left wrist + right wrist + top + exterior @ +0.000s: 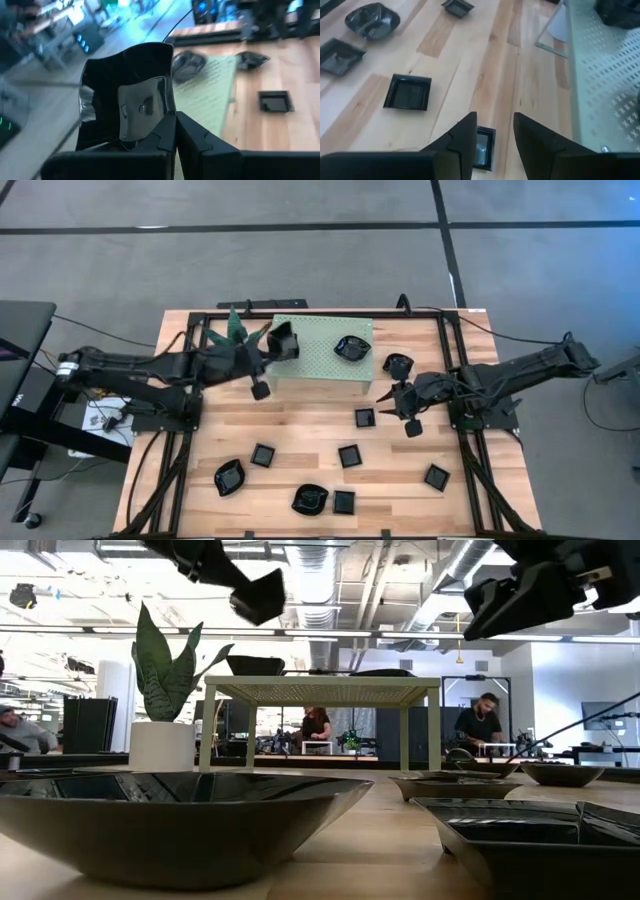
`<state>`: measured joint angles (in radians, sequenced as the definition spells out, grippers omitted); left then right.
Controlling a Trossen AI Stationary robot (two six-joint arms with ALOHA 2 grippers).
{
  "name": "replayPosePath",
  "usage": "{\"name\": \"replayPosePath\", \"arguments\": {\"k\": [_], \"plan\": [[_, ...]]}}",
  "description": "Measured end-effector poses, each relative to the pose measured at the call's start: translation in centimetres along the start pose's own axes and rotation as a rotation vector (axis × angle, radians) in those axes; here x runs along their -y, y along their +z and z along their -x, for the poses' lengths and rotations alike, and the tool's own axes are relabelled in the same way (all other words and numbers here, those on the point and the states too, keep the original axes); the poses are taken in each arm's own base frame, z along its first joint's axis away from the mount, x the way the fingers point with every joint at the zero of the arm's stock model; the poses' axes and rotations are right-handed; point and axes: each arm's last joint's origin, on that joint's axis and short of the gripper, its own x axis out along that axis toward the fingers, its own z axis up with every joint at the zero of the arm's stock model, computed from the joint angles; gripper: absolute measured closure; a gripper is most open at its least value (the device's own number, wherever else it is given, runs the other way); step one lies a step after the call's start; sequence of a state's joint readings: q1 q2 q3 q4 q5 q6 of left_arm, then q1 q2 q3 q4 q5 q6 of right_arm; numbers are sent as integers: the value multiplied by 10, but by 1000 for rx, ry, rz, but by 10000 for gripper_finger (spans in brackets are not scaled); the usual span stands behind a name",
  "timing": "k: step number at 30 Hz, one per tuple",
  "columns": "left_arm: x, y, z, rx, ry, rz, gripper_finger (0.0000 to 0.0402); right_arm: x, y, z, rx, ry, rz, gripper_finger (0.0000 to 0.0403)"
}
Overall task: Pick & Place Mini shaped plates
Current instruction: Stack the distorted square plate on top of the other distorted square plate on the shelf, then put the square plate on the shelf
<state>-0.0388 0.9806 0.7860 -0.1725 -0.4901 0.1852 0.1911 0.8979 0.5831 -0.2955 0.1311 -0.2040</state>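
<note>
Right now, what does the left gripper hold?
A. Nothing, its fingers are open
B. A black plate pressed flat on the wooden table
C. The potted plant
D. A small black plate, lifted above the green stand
D: the left gripper is shut on a glossy black plate, raised over the edge of the pale green stand.

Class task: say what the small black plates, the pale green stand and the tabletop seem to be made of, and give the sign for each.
Black plates: likely glazed ceramic or glossy plastic; they show bright reflections.
Pale green stand: probably painted sheet metal; thin, matte and evenly perforated.
Tabletop: light wood planks with visible grain and seams.
</note>
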Motion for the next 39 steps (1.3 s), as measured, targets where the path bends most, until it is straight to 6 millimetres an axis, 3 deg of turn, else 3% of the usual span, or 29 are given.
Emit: {"name": "replayPosePath", "arguments": {"k": [5, 13, 25, 39], "plan": [[-12, -15, -9, -74, 23, 5, 395, 2, -1, 0, -7, -8, -26, 280], [-8, -40, -19, -156, 31, -23, 395, 1, -1, 0, -6, -6, -26, 280], [-7, -41, -19, -150, -4, -95, 392, 2, -1, 0, -7, -6, 10, 280], [-7, -41, -19, -151, -3, -90, 326, 2, -1, -1, -7, -6, 36, 280]]}}
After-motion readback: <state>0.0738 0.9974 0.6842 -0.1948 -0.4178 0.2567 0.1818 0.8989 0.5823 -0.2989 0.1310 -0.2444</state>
